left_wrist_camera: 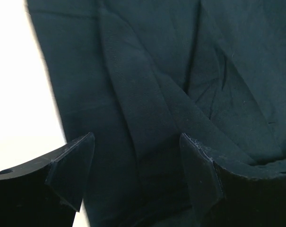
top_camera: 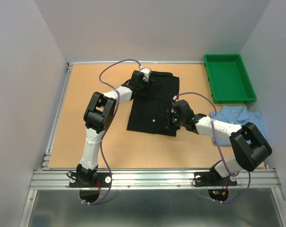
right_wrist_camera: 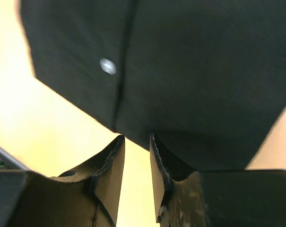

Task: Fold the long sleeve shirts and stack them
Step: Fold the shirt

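Observation:
The black shirt (top_camera: pixel 154 104) lies folded into a rectangle in the middle of the table, with a white button (right_wrist_camera: pixel 108 65) on its placket. My left gripper (top_camera: pixel 143 82) is over its far left corner. In the left wrist view it (left_wrist_camera: pixel 135 161) is open wide, with a raised fold of the black shirt (left_wrist_camera: pixel 147 94) between the fingers. My right gripper (top_camera: pixel 172 119) is at the shirt's near right edge. In the right wrist view it (right_wrist_camera: pixel 137 139) has a narrow gap with only bare table in it, and the black shirt's hem (right_wrist_camera: pixel 180 94) lies just past the tips. The light blue shirt (top_camera: pixel 237 119) lies folded at the right.
A green plastic tray (top_camera: pixel 229 78) stands at the back right, beyond the light blue shirt. The tan table (top_camera: pixel 86 109) is edged by a metal rail on the left and at the front. Grey walls close in the left, back and right sides.

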You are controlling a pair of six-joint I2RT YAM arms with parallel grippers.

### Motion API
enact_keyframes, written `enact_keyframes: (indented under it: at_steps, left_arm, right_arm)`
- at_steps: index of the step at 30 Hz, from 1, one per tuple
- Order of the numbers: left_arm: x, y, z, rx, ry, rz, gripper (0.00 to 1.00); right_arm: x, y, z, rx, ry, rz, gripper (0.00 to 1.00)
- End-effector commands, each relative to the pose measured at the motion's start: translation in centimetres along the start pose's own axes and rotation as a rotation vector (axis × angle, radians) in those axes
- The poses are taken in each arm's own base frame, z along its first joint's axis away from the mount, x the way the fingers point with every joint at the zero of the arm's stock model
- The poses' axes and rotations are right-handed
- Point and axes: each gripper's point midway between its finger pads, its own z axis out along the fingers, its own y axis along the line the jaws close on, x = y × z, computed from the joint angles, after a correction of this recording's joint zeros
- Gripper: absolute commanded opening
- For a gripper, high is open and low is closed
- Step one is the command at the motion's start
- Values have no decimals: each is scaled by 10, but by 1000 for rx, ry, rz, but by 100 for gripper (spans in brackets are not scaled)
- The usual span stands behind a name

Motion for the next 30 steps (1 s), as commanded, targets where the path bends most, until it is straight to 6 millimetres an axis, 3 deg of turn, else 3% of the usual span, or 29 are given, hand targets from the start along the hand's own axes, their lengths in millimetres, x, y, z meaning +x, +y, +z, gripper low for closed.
enact_keyframes:
  at_steps: [1, 6, 10, 16, 17, 20, 21, 23, 24, 26, 30]
  left_arm:
    - [-17, -7, -3, 9, -35, -67, 83]
    - [18, 11, -9, -74, 47, -179, 82]
    - [47, 25, -36, -116, 104, -321, 82]
    - [114, 32, -111, -200, 209, -563, 82]
    - [121, 31, -121, -208, 214, -598, 82]
    - [153, 22, -155, -213, 245, -726, 82]
    - [160, 19, -163, -210, 249, -753, 82]
    - [173, 11, -185, -194, 233, -835, 83]
    - [174, 9, -191, -187, 217, -856, 83]
    - [168, 7, -210, -166, 154, -885, 84]
    - [139, 11, -236, -145, 13, -821, 91]
  right_arm:
    - [19, -33, 3, 114, 30, -18, 33]
    - [23, -69, 4, 195, 62, -11, 32]
    - [12, -96, 7, 252, 65, 3, 32]
    - [-47, -122, 17, 308, 3, -5, 34]
    - [-66, -125, 23, 316, -17, -8, 34]
    - [-94, -125, 37, 317, -38, -56, 34]
    - [-113, -120, 49, 305, -55, -74, 34]
    - [-129, -110, 62, 255, -57, -97, 34]
    - [-146, -97, 68, 209, -75, -112, 35]
    - [-154, -96, 84, 189, -66, -114, 38]
    - [-180, -77, 84, 138, -110, -128, 42]
